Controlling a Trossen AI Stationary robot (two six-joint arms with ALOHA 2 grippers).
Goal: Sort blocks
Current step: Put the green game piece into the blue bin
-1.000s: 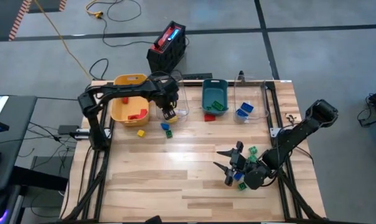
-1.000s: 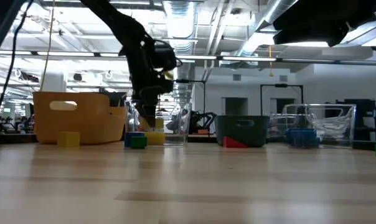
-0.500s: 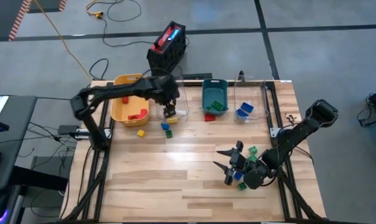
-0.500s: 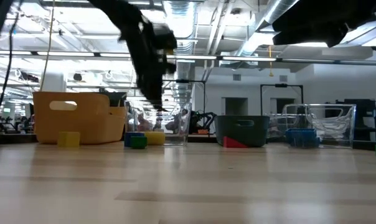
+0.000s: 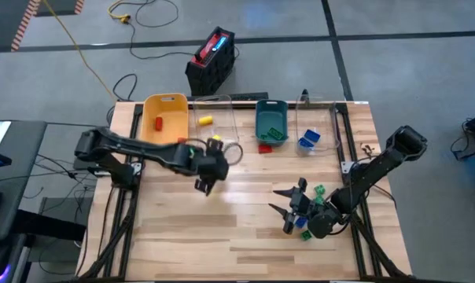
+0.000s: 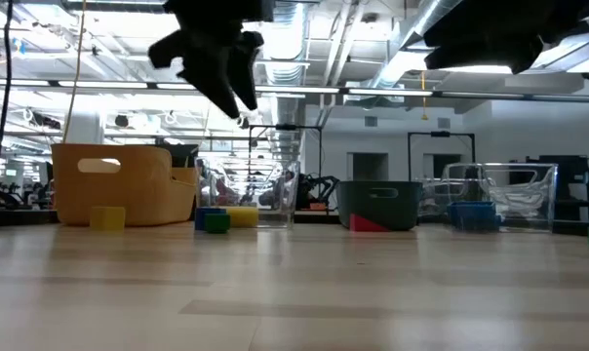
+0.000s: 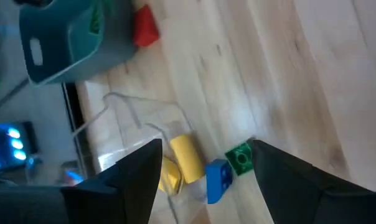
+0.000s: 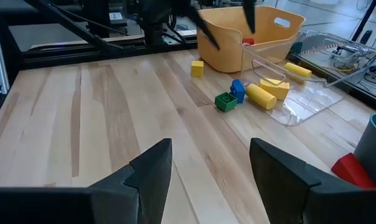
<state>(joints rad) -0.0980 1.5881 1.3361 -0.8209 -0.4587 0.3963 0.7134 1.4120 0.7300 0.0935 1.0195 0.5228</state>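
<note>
The right pincer (image 5: 289, 206) waits raised over the near right part of the wooden worktop (image 5: 245, 228), its fingers spread apart and holding nothing. Tucked close beside that arm lie a green block (image 5: 319, 190) and a blue block (image 5: 304, 234).

Further in, the left pincer (image 5: 205, 181) hangs raised above the middle-left of the worktop, fingers parted and empty; from table height it shows well clear of the boards. Its own camera looks down on a small cluster: a green studded block (image 7: 240, 158) touching a blue one (image 7: 217, 180), with a yellow cylinder (image 7: 188, 158) just beside them at the edge of the clear bin (image 7: 138, 124).

Along the far side stand the bins. The yellow bin (image 5: 163, 119) at the left holds a small red piece (image 5: 158, 123). A lone yellow cube (image 8: 197, 68) sits on the boards in front of it. Next comes the clear bin, with a yellow block (image 5: 204, 120) inside. The teal bin (image 5: 271, 122) carries a green block (image 5: 274, 133), and a red block (image 5: 264, 148) rests on the worktop against its near wall. The clear bin (image 5: 314, 126) on the far right holds blue blocks (image 5: 307, 141).
</note>
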